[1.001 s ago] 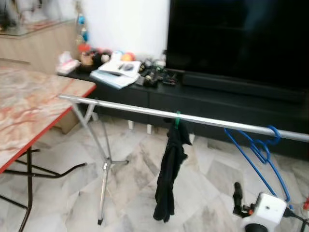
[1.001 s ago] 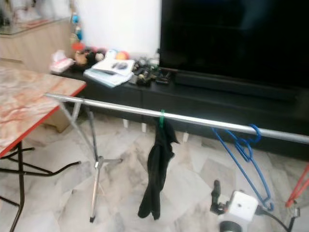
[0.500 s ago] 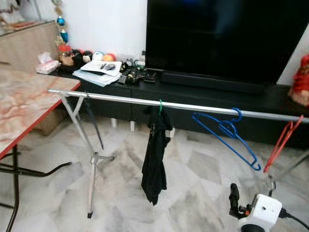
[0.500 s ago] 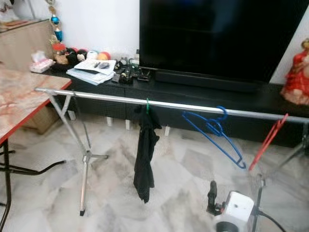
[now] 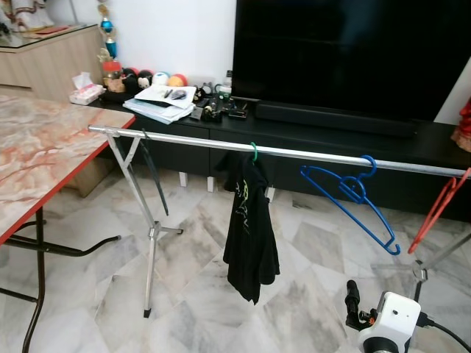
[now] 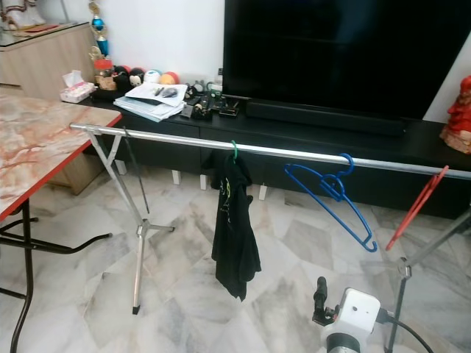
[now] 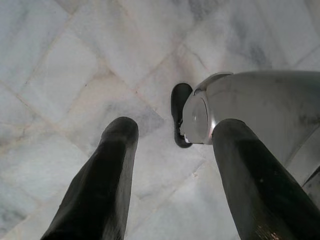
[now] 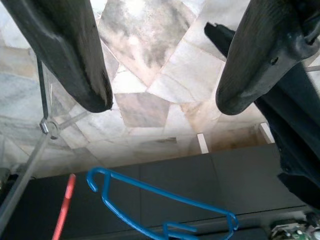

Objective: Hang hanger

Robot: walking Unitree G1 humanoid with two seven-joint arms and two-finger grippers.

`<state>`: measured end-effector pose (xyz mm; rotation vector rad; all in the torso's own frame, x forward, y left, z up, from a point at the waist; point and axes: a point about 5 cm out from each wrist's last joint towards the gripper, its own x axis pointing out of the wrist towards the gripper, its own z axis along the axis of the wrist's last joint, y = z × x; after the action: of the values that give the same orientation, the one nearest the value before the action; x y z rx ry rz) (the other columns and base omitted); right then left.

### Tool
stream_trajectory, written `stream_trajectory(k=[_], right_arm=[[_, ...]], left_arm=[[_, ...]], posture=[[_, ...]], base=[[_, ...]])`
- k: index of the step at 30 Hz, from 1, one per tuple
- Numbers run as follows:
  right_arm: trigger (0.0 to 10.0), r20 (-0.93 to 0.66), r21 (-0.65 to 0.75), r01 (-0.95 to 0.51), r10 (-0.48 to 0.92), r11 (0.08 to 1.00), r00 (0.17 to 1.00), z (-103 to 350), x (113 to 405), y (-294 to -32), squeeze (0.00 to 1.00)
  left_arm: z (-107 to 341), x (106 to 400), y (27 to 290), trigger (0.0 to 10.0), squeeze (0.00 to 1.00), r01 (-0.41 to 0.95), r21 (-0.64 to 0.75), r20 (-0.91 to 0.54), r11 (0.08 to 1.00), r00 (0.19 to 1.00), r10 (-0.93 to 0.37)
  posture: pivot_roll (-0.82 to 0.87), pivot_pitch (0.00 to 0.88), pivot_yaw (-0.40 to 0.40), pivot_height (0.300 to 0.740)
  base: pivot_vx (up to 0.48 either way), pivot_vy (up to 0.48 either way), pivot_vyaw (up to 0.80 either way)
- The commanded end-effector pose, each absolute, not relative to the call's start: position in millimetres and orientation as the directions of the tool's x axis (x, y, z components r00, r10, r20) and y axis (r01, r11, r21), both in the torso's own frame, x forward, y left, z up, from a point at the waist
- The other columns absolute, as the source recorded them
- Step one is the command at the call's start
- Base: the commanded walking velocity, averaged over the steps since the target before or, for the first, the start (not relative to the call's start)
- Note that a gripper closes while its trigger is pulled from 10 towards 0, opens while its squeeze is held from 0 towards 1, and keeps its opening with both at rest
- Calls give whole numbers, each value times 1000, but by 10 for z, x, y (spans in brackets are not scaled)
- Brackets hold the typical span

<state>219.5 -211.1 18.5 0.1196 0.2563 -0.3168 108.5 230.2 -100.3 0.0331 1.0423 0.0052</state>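
A silver clothes rail [image 5: 309, 154] spans the room on folding legs. On it hang a black garment [image 5: 250, 220] on a green hanger hook [image 5: 254, 151], a blue hanger [image 5: 353, 195] tilted out to the right, and a red hanger [image 5: 438, 209] at the far right. My right gripper [image 8: 159, 97] is open and empty, held low in front of the rail below the blue hanger [image 8: 160, 200]; its white wrist [image 5: 390, 331] shows at the bottom right. My left gripper [image 7: 172, 145] is open and empty, pointing down at the marble floor.
A marble-topped table [image 5: 44, 169] with a red edge stands at the left. Behind the rail runs a black TV console [image 5: 331, 140] with a large TV [image 5: 346, 59] and books and clutter [image 5: 162, 103]. The rack's legs [image 5: 151, 235] stand on the floor.
The camera has swung, so the whole scene shifted and the red hanger came into view. The garment and hangers stay on the rail; the garment has turned slightly. My right gripper stays low.
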Motion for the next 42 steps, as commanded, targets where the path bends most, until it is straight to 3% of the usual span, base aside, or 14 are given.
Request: stream_trajectory(k=[1,9,15,42], right_arm=[[10000,-283,76,331,-297,941,912,163,2178,-2140,0],[10000,-287,77,323,-289,943,913,135,2192,-2124,0],[10000,-289,77,319,-284,945,914,131,2204,-2111,0],[10000,-273,80,316,-284,945,919,159,2230,-2076,0]], left_arm=[[-1014,1059,2291,10000,0,22,34,-869,999,494,19],[-1005,1073,2308,10000,0,47,61,-866,997,500,30],[-994,1078,2350,10000,0,40,85,-862,996,504,54],[-973,1150,2335,10000,0,49,70,-850,996,526,34]], posture=[[131,0,-21,740],[126,0,-20,740],[133,0,-20,740],[121,8,-8,740]], base=[[0,0,-800],[0,0,-788],[0,-480,-788],[0,0,-788]])
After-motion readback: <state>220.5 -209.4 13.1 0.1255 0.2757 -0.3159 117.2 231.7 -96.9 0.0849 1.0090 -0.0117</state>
